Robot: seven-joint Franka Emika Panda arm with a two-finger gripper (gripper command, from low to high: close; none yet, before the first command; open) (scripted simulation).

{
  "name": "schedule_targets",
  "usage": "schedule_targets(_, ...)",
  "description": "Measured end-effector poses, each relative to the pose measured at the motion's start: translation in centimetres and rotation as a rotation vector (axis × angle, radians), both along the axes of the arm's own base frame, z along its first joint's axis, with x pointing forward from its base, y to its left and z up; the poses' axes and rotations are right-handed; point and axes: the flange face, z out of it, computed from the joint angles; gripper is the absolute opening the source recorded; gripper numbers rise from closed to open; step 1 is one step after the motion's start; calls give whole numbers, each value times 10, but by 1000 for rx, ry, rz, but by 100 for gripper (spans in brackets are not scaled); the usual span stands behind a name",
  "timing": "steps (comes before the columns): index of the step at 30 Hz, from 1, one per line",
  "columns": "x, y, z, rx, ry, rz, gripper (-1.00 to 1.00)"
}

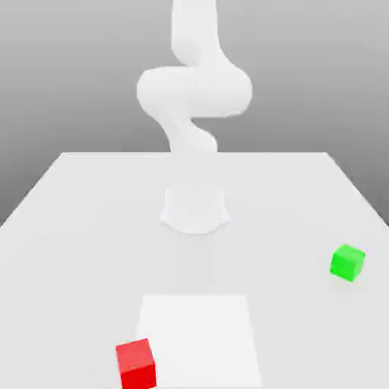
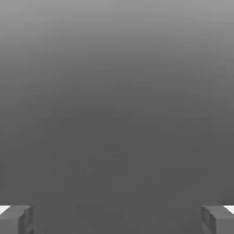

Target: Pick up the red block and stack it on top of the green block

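White arm (image 1: 194, 91) upright, gripper (image 2: 117, 219) fingers wide apart.

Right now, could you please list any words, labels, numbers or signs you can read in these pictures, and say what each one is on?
There are none to read. The red block and green block have plain faces, and the table, the white arm and the gripper fingertips carry no markings.

You've got a white table (image 1: 68, 228) with a brighter white square patch (image 1: 199, 334), plain grey gradient backdrop (image 1: 68, 68).
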Motion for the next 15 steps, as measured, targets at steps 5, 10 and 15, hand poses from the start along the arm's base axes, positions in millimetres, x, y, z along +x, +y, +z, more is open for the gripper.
schedule_targets(5,59,-15,-82,14,143,82,0)
schedule_targets(10,100,-26,-171,12,277,147,0)
schedule_targets(15,121,-36,-263,-9,408,200,0)
